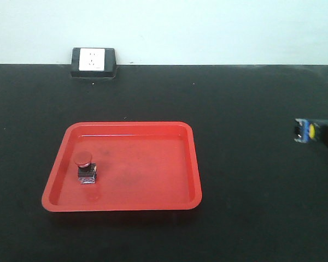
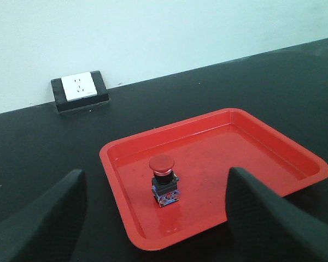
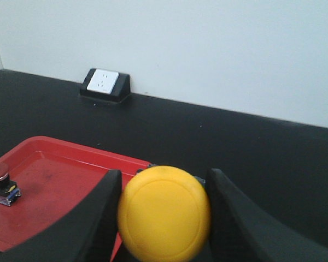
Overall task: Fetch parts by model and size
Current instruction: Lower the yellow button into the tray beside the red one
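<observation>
We see the red switch (image 1: 86,168) upright in the red tray (image 1: 126,124), near its left wall. Right pincer (image 3: 164,173) pinches the yellow switch (image 3: 164,215), well right of the tray, above the table (image 1: 251,98). Left pincer (image 2: 153,172) spread, empty.

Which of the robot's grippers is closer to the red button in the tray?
Left, probably. The left gripper is open, facing the red button straight ahead. The right gripper, holding a yellow button, is off beyond the tray's right side.
</observation>
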